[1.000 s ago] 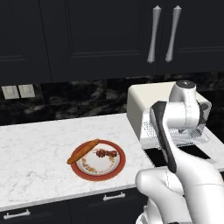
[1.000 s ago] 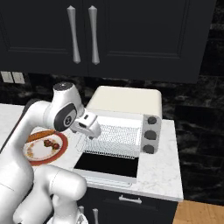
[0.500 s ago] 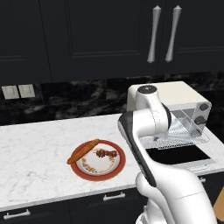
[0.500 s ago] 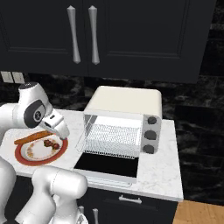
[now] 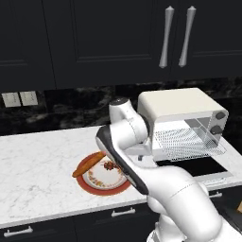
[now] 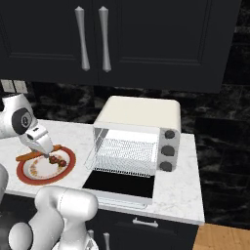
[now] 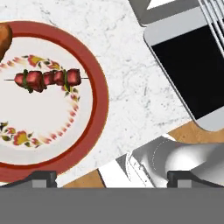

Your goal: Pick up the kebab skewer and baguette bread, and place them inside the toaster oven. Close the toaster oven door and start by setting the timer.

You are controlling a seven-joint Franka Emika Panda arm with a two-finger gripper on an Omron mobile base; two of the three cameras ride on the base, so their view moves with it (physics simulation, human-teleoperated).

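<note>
- Left base view: the kebab skewer (image 5: 109,166) lies on the red-rimmed plate (image 5: 90,185) on the white surface (image 5: 38,165), with the baguette bread (image 5: 88,164) slanting across the plate's far-left rim, just beside it. The arm's forearm crosses in front of the plate's right side, so the claw itself is hard to make out here. The toaster oven (image 5: 182,120) stands well apart to the right, its door (image 5: 194,168) dropped flat.
- Right base view: the claw (image 6: 47,154) only looks to be over the plate (image 6: 29,177), its tips still high and not yet above the skewer (image 6: 57,160); the baguette (image 6: 28,156) runs behind the hand, reaching out to its left. The oven (image 6: 139,132) is off to the right.
- Hand view: the claw's two tips (image 7: 111,178) stand wide apart with nothing between them. The skewer (image 7: 47,79) lies up and left of their midpoint, not centred, its stick running across the picture, roughly parallel to the line between the tips. I judge the hand must shift toward it and turn about a quarter to close across the stick. The baguette's end (image 7: 3,38) peeks in at the left edge.
</note>
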